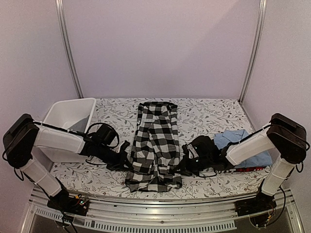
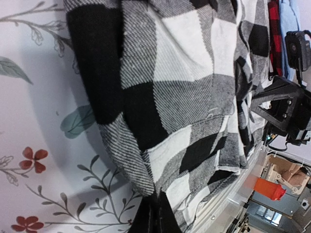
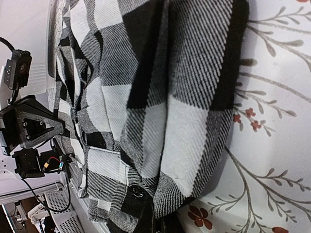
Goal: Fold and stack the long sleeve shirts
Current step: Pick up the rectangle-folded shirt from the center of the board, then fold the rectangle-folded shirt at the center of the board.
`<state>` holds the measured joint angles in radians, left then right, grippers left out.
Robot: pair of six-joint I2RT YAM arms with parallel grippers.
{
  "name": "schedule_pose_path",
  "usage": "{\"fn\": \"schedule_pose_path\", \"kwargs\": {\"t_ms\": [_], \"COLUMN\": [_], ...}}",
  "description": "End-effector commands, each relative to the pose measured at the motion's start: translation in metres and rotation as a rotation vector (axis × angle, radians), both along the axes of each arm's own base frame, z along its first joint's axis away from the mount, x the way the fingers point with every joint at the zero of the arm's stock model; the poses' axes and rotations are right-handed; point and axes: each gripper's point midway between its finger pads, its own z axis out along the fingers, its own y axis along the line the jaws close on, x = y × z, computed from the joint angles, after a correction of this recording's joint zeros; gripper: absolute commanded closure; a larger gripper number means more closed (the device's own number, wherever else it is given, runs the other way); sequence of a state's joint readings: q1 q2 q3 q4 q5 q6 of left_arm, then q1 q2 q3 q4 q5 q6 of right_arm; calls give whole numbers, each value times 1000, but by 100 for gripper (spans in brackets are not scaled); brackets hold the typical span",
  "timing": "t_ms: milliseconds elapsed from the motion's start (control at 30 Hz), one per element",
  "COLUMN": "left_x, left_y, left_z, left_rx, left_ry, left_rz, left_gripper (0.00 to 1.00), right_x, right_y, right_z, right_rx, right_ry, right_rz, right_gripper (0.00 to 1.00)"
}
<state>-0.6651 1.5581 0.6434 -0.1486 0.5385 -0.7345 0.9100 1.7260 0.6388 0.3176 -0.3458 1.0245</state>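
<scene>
The black-and-white checked shirt [image 1: 155, 145] lies folded into a long strip down the middle of the table. My left gripper [image 1: 124, 158] is shut on its left edge near the front; the left wrist view shows the cloth [image 2: 165, 97] pinched at my gripper [image 2: 158, 213]. My right gripper [image 1: 183, 162] is shut on its right edge; the right wrist view shows the cloth [image 3: 160, 97] bunched at my gripper [image 3: 163, 221], beside a black button [image 3: 134, 191]. A light blue collared shirt [image 1: 243, 143] lies at the right on a red-and-black one [image 1: 248, 169].
A white plastic tub [image 1: 68, 124] stands at the left behind my left arm. The flowered tablecloth [image 1: 209, 114] covers the table. The metal front rail [image 1: 160, 211] runs along the near edge.
</scene>
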Motion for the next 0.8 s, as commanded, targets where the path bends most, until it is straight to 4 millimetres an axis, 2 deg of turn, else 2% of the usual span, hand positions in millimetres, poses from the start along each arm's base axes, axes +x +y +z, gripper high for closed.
{"fn": "schedule_pose_path", "kwargs": {"t_ms": [0, 267, 533, 700, 767], "left_x": [2, 14, 49, 91, 110], "left_y": [-9, -17, -30, -24, -17], "left_z": [28, 60, 76, 75, 67], "left_rx": [-62, -96, -195, -238, -229], "left_ry": [-29, -72, -20, -14, -14], "left_rz": [-24, -24, 48, 159, 223], "left_gripper": [100, 100, 100, 100, 100], "right_x": [-1, 16, 62, 101, 116], "right_y": [1, 9, 17, 14, 10], "right_z": [20, 58, 79, 72, 58], "right_rx": [14, 58, 106, 105, 80], "right_ry": [-22, -87, -122, -137, -133], "right_rz": [-15, -42, -88, -139, -169], "right_gripper": [100, 100, 100, 100, 100]}}
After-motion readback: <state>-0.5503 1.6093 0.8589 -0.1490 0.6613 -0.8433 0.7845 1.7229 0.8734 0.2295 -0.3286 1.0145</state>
